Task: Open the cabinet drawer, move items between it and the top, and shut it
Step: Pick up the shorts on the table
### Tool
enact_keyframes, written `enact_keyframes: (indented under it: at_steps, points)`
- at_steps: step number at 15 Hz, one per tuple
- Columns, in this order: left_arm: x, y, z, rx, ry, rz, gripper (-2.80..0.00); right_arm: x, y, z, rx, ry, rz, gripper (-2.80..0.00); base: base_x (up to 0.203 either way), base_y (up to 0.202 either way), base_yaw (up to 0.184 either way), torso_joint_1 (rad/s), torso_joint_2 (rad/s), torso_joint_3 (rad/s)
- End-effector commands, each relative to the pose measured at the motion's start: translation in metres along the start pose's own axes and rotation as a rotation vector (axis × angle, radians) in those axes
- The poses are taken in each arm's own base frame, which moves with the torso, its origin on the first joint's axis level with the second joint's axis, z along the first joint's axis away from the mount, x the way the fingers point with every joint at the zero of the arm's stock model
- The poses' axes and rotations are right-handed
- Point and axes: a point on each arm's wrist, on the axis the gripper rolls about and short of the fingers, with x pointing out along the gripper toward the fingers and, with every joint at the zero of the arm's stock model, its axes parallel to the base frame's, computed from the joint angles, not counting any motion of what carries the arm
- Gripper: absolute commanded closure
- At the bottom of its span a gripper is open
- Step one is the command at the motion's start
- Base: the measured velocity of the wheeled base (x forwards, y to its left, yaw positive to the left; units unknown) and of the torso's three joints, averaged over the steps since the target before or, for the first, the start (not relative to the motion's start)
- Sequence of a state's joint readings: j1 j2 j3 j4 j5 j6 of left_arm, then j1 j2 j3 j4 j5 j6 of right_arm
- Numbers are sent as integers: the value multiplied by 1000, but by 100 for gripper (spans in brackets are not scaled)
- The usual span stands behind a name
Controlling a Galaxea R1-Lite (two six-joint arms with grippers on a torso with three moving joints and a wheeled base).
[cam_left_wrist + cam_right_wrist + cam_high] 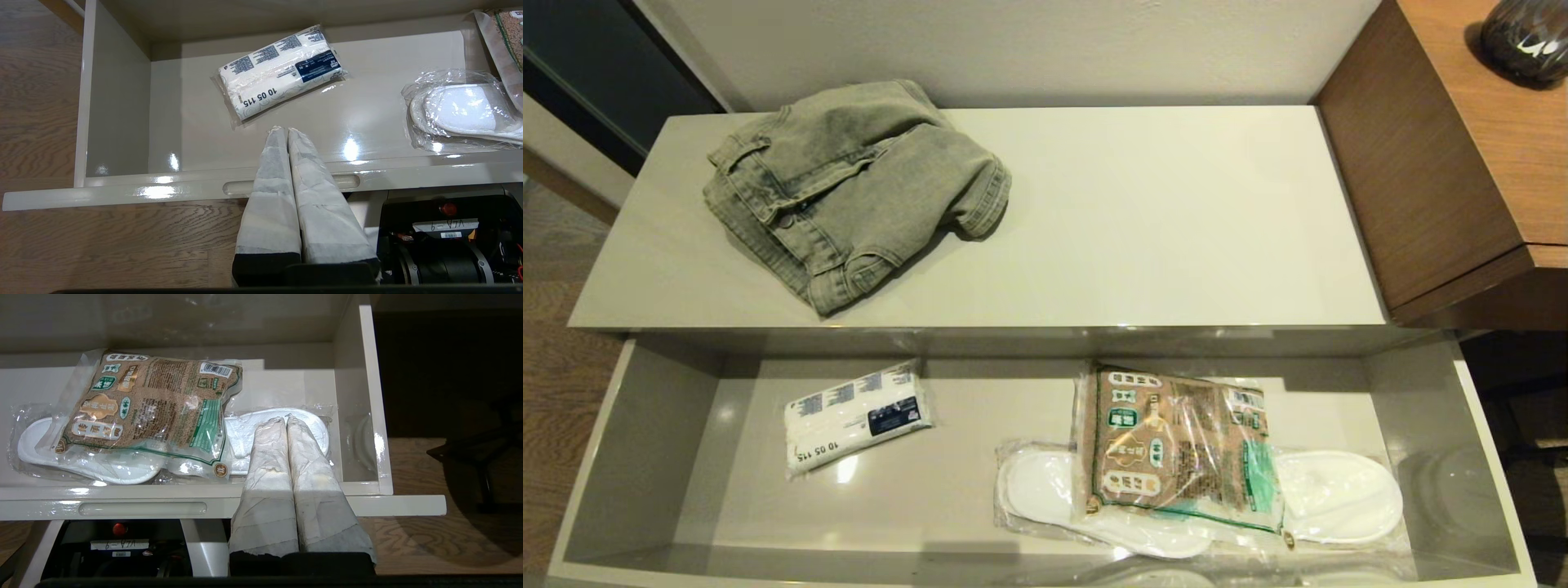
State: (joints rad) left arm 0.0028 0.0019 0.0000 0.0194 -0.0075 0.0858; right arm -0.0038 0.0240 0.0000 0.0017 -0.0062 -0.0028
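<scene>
The cabinet drawer (645, 457) stands pulled open below the cream top (1160, 220). A grey-green denim garment (849, 188) lies crumpled on the top's left part. Inside the drawer, at the left, lies a folded white cloth in a printed clear wrap (856, 415) (282, 69). My left gripper (283, 130) is shut and empty, hovering over the drawer's front rim (122, 190) and one handle recess (237, 188), just short of the cloth. My right gripper (286, 418) is shut and empty above the drawer's right end. Neither gripper shows in the head view.
Plastic-wrapped white slippers (1339, 494) (265, 428) lie in the drawer's right half with a brown-and-green packet (1176, 445) (151, 404) on them. Taller brown wood furniture (1421, 163) with a dark vase (1527, 37) stands at the right. The robot base (445, 241) sits under the drawer front.
</scene>
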Motion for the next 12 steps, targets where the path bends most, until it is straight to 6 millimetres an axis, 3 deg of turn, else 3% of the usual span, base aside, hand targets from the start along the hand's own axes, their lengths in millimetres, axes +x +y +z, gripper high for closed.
enact_keyframes:
  at_steps: [1, 12]
  points:
    - [0, 0, 0, 10, 0, -4, 0, 0, 0, 0, 2, 3, 0, 0, 0, 0, 0, 0, 0, 0]
    - [0, 0, 1, 17, -3, -1, 0, 0, 0, 0, 3, 3, 1, 0, 0, 0, 0, 0, 0, 0]
